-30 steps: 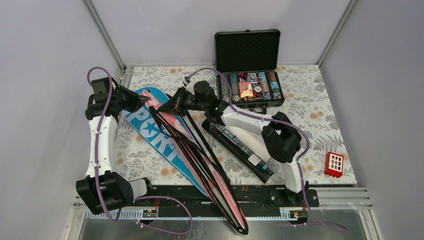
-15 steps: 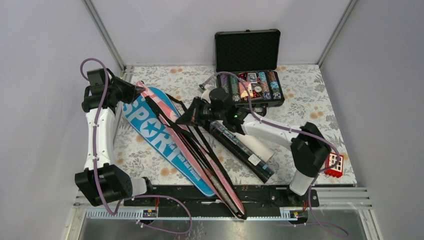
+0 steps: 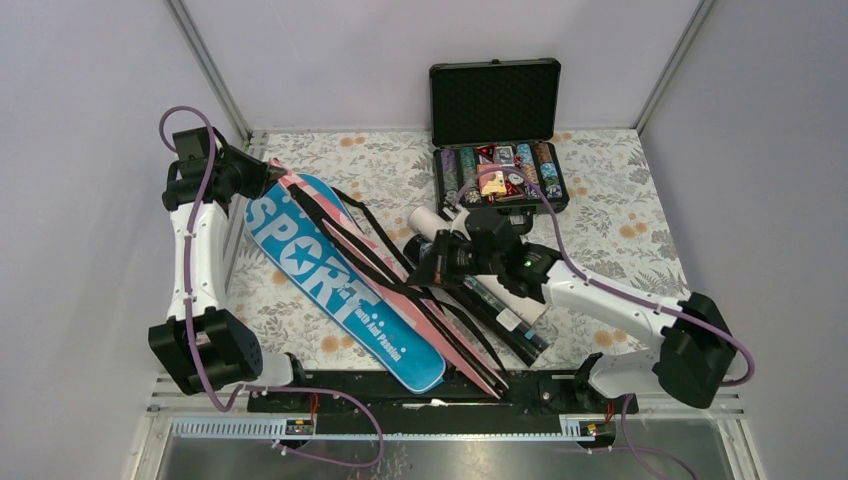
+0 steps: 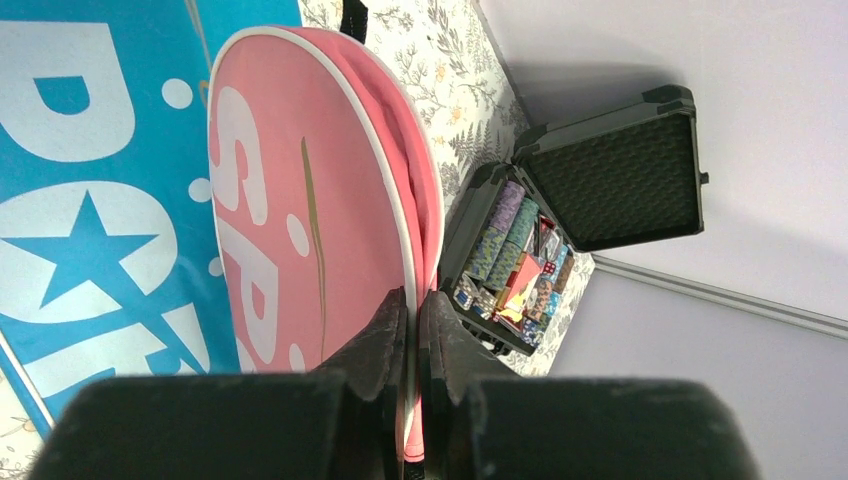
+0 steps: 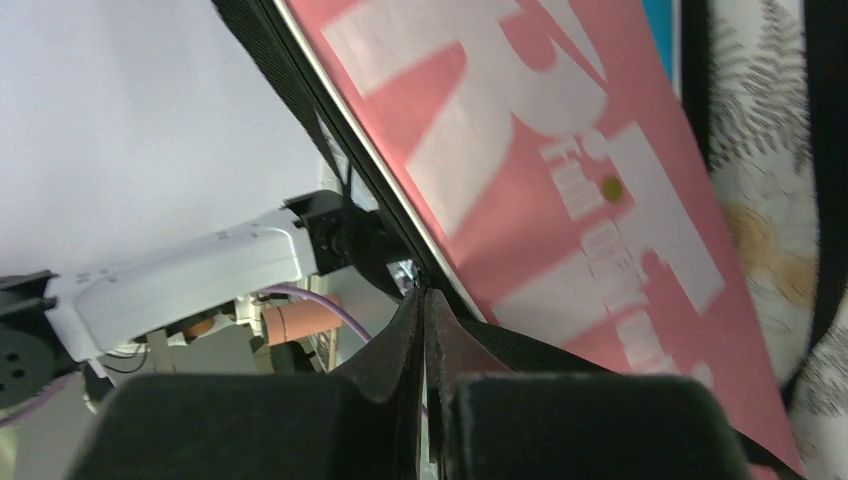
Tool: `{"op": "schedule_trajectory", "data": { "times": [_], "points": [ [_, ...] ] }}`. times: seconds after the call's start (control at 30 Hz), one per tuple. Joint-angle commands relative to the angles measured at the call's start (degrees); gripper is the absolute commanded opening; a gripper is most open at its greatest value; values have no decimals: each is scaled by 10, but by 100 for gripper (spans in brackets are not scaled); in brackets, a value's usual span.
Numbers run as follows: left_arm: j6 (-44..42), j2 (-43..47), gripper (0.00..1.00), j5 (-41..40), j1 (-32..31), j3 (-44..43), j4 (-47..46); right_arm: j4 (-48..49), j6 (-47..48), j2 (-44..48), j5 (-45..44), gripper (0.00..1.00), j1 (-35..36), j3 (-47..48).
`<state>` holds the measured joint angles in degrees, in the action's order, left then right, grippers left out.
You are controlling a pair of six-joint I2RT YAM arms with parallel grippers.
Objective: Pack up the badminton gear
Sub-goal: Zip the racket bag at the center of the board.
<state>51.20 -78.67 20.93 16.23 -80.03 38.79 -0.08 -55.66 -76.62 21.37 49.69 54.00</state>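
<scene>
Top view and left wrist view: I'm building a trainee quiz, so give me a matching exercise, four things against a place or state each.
1. blue cover
2. black case
3. left hand
4. dark tube

a. shut on the pink cover at its rim
b. lid standing open
c. lies flat, "SPORT" showing
d. lies slanted, right of both covers

Pairs: 1-c, 2-b, 3-a, 4-d

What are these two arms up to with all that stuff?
Both arms hold the pink cover between them. The left gripper pinches the rim of its wide end; the right gripper is shut on its black carrying strap farther along. The blue cover lies flat on the table, and a dark tube lies nearby.
</scene>
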Motion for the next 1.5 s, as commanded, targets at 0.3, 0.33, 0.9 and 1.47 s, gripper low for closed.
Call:
{"op": "schedule_trajectory", "data": {
  "times": [0.3,0.33,0.9,1.47],
  "points": [
    [-58,-42,0,-28,14,-87,-51,-203,85,151,-89,0,-8,-69],
    [-60,-46,0,-28,14,-88,-50,-214,86,161,-99,0,-8,-71],
    [-130,-122,0,-56,37,-177,25,-421,54,288,-277,0,-8,-101],
    [-141,-256,0,-147,52,-375,79,-568,-73,397,-404,0,-9,-173]
  ]
}}
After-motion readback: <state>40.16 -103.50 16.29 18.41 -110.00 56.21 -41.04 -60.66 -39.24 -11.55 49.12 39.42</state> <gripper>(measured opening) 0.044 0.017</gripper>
